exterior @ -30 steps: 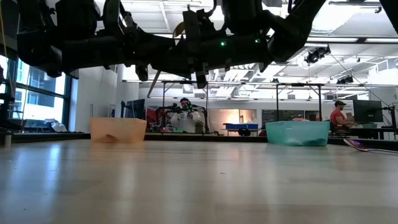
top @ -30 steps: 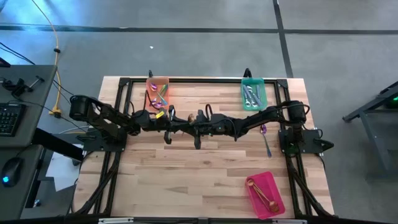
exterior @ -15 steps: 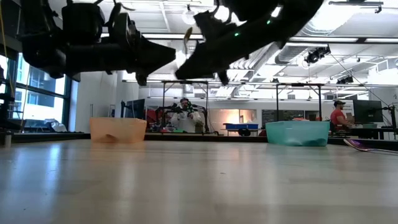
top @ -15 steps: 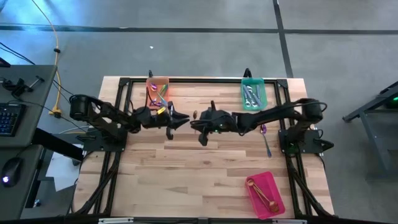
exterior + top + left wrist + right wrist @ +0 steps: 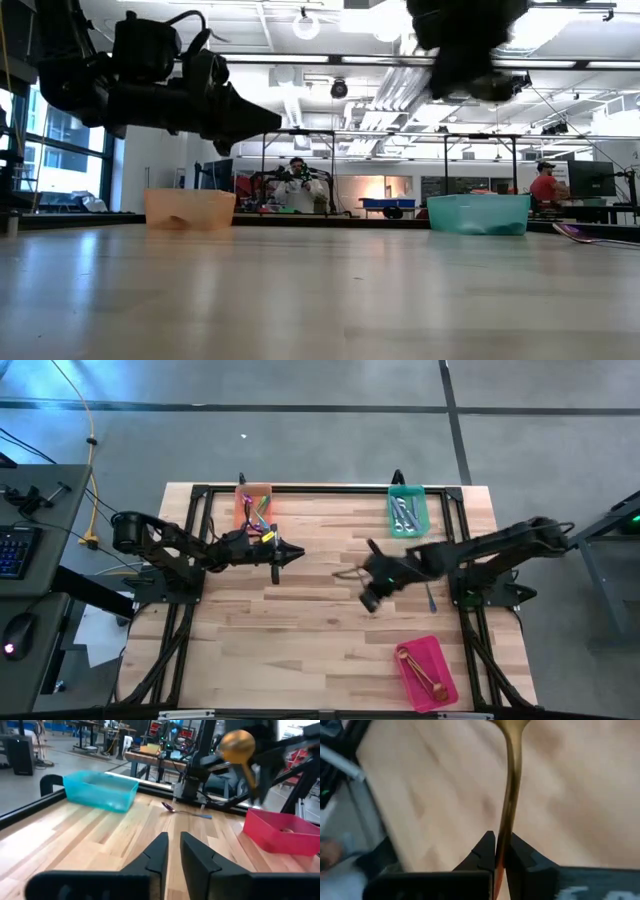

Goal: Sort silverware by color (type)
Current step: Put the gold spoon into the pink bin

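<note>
My right gripper (image 5: pixel 364 576) is shut on a gold spoon (image 5: pixel 347 572) above the middle of the table. In the left wrist view the spoon's bowl (image 5: pixel 237 744) shows raised in the air. My left gripper (image 5: pixel 296 552) hovers left of centre, pointing toward the table's right, with a narrow gap between its fingers (image 5: pixel 174 851) and nothing in them. One spoon with a purple bowl (image 5: pixel 429 592) lies flat on the wood near the right arm's base. Several coloured spoons lie in the orange tray (image 5: pixel 238 502), and silver ones in the teal tray (image 5: pixel 391 510). My right gripper pinches the gold spoon's handle (image 5: pixel 505 837) between its two fingers, near the handle's free end. The spoon runs on ahead of the fingers, in line with them, with its bowl (image 5: pixel 512 724) farthest out. It is lifted clear of the table.
The pink tray (image 5: pixel 433 654) with gold spoons sits near the table's near right corner. The orange tray (image 5: pixel 190 210) and the teal tray (image 5: pixel 478 213) stand along the far edge. A black frame runs around the table. People sit in the room beyond.
The two grippers stood tip to tip over the table's centre, with the gold spoon between them. My right gripper has drawn away toward the table's right and near edge, carrying the spoon with it. My left gripper has stayed left of centre without the spoon.
</note>
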Controlling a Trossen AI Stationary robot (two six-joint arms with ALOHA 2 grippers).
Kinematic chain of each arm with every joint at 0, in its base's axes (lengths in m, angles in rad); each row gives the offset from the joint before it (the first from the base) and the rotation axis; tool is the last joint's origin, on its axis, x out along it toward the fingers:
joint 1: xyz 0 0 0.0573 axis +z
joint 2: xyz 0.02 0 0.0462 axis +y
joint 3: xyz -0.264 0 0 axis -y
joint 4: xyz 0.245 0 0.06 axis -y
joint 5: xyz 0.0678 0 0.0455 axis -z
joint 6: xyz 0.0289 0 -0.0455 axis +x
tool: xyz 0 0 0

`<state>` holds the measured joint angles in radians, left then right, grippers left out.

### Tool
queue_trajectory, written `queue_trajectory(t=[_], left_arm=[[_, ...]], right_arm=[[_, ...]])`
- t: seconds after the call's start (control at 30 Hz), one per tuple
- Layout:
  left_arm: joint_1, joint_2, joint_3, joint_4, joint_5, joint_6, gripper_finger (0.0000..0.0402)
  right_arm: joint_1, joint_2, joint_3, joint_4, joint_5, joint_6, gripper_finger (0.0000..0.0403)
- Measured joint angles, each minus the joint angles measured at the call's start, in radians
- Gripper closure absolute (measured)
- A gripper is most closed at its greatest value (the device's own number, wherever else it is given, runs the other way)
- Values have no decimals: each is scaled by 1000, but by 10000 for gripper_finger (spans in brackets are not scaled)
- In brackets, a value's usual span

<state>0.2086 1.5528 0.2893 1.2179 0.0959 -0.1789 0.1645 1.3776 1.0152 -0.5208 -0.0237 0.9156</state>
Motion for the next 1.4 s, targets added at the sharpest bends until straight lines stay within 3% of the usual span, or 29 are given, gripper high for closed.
queue_trajectory(t=[0.13,0.4,0.6,0.83,1.4], left_arm=[[0,0,0,-17,8,1,382],[-1,0,0,-26,8,7,400],[-1,0,0,-28,7,7,401],[-1,0,0,-28,7,7,401],[-1,0,0,-44,6,7,401]], right_arm=[[148,-74,0,-125,-63,290,402],[511,-80,0,-273,-35,844,402],[700,-27,-1,-325,-25,1084,402],[774,54,-1,-334,-21,1130,402],[774,246,-1,-212,-248,960,401]])
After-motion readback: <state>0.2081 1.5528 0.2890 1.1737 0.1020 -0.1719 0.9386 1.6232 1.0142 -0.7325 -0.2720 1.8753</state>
